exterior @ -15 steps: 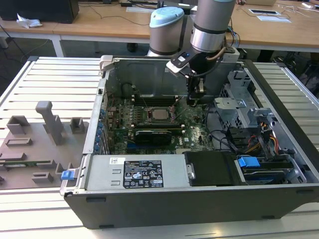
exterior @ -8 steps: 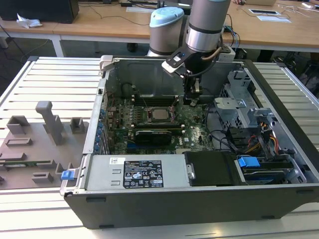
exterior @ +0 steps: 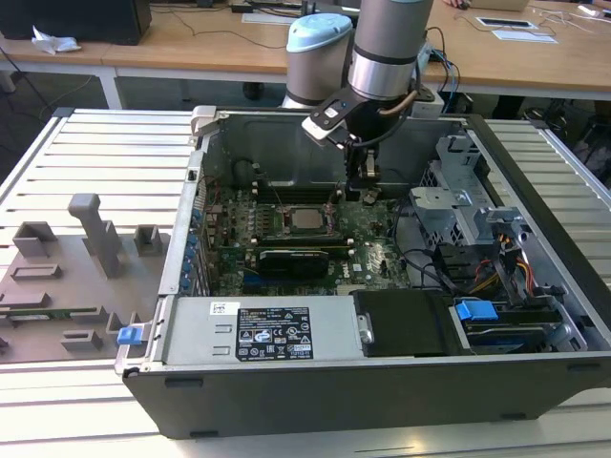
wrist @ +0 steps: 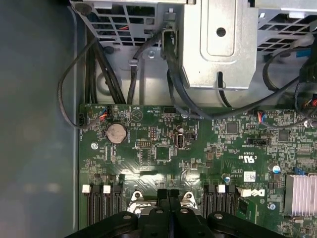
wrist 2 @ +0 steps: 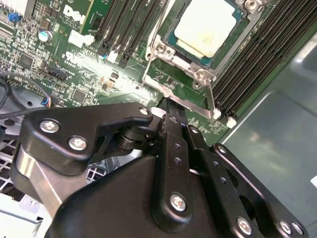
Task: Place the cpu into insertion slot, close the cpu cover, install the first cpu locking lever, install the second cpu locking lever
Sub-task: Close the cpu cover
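The cpu [exterior: 305,218] lies flat in the insertion slot [exterior: 285,229] on the motherboard, its pale metal top [wrist 2: 205,25] bare. The silvery cover frame stands raised beside the chip. A thin wire locking lever [wrist 2: 211,99] runs along one side of the socket. My gripper [exterior: 366,194] hangs just to the exterior view's right of the socket, shut. In both wrist views its black fingertips [wrist 2: 167,105] [wrist: 169,194] are pressed together at the socket's edge, with nothing visible between them.
A black graphics card [exterior: 296,260] sits in front of the socket, and memory slots [wrist 2: 252,59] flank it. The drive cage [exterior: 458,205] with cables and the power supply [exterior: 258,329] stand close by. A grey fixture plate [exterior: 67,277] lies outside the case.
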